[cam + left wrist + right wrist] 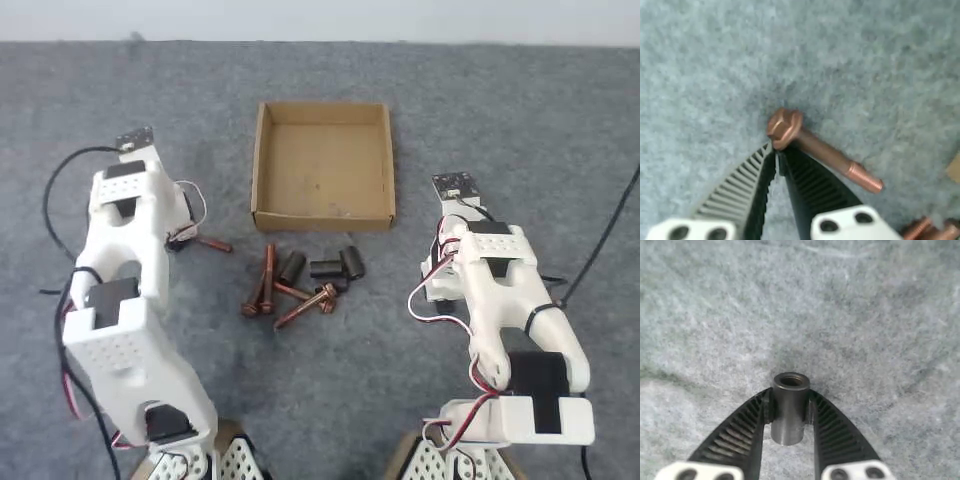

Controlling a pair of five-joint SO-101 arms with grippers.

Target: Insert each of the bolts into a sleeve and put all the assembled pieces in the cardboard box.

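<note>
Bolt [820, 152] lying with its head at the tips of your closed left gripper [776, 150], shank aimed toward the right arm [500, 280] | sleeve [789, 412] clamped in right gripper [790, 397], bore clear; well apart; you must align both axes

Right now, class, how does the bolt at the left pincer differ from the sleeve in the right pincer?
The bolt is copper-coloured; the sleeve is dark grey. The bolt is long and slim with a hexagonal head; the sleeve is a short hollow tube. The bolt lies sideways at the tips of the left pincer; the sleeve sits squarely inside the right pincer. Only the sleeve is gripped over the grey carpet.
</note>
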